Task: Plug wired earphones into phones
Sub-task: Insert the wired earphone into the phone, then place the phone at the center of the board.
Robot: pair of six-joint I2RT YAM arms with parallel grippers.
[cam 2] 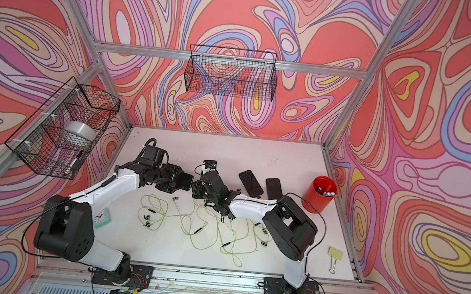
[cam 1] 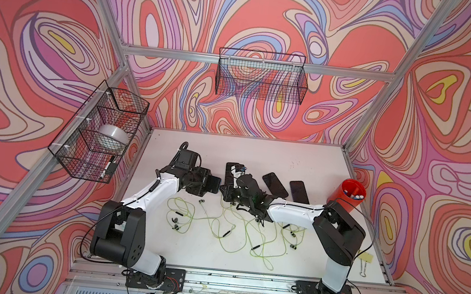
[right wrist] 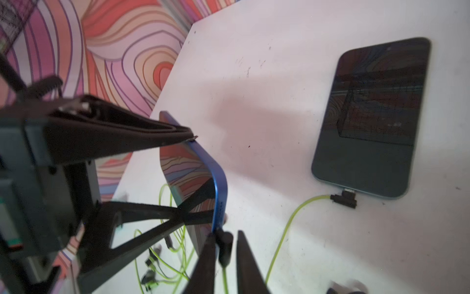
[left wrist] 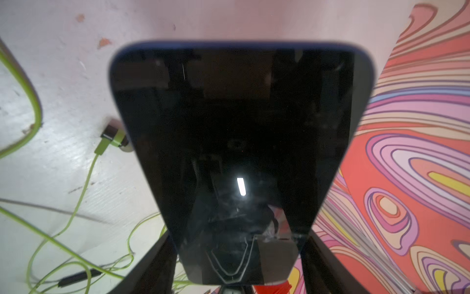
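My left hand (cam 1: pixel 209 184) stretches out, clamped on a phone (left wrist: pixel 236 142) lifted off the desk (cam 1: pixel 286 159). My right hand (right wrist: pixel 225 236) meets it, slightly apart around the plug (right wrist: pixel 225 249) at the phone's end.

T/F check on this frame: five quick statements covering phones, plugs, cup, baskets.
1. The left gripper holds a blue-edged phone off the table. True.
2. The phone lying flat in the right wrist view has an angled plug in its end. True.
3. The red cup is empty. False: markers stand in it.
4. The white roll sits in the back-wall basket. False: it is in the side basket.
5. The right gripper has its jaws on either side of a black plug at the blue-edged phone's edge. True.
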